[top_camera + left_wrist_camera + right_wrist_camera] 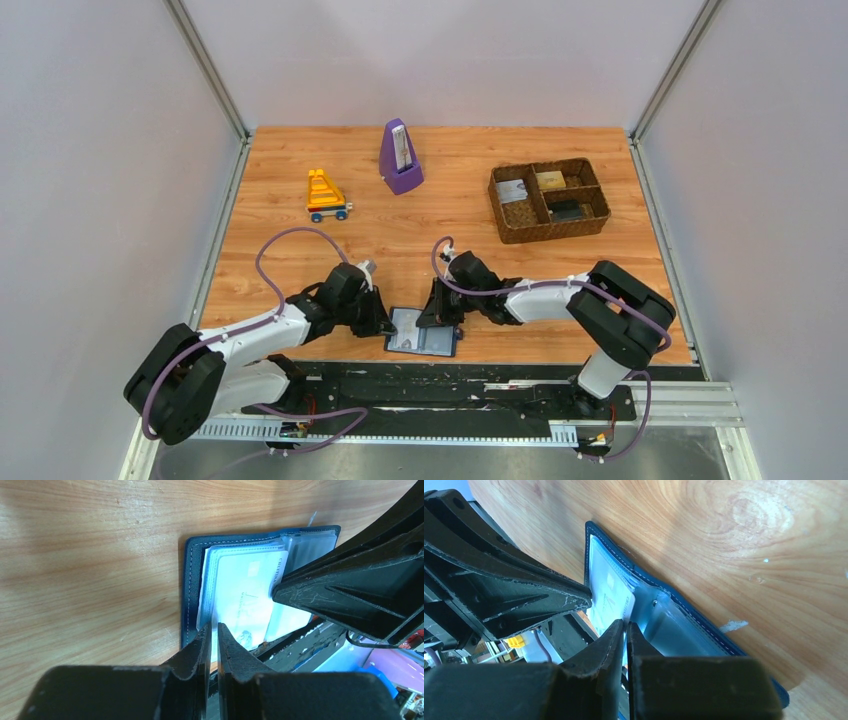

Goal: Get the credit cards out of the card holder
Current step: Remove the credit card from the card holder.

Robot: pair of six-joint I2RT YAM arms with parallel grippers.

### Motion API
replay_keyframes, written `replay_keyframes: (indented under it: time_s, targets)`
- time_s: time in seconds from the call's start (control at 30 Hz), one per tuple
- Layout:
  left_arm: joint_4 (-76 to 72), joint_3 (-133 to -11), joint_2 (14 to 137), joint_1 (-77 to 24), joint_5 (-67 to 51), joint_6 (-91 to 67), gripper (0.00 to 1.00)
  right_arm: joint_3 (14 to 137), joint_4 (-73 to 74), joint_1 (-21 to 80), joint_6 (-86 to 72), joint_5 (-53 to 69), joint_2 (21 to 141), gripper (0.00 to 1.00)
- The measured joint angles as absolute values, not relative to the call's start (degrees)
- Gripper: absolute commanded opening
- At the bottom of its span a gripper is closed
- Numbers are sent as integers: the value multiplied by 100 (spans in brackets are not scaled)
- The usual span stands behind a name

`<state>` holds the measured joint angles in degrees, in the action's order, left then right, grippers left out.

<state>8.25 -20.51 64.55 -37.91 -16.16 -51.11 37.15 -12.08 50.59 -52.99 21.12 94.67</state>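
Partway at best through the emptying, with the open card holder [422, 345] at the table's [450, 215] near edge still sleeving a pale credit card [245, 595], the left gripper [213, 632] clenched at its cover and the right gripper [625, 627] apparently nipping that card's edge.

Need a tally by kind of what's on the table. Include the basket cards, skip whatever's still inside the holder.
Toy: 1
Metronome: 1
Basket: 1
Holder: 1
Cards in basket: 3 (whitish card, tan card, dark card)
Total: 7
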Motion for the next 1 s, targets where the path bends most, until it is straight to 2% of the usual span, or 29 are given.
replay_keyframes:
  time_s: [0.07,0.77,0.9,1.0]
  targets:
    - [790,-2034,6455,-3791,-1621,-5113,17,3667,-1291,5059,-5299,2117,9467,0]
    - [840,-2084,6532,-3791,-1553,-5107,17,3301,-1044,4735,-4582,2510,8639,0]
    - [880,-2106,6532,-3793,-1553,-5103,20,3308,-733,4644,-4436,2534,8460,0]
    - [967,-2165,6530,-3802,-1546,-5074,28,3354,-440,4547,-4270,2587,8278,0]
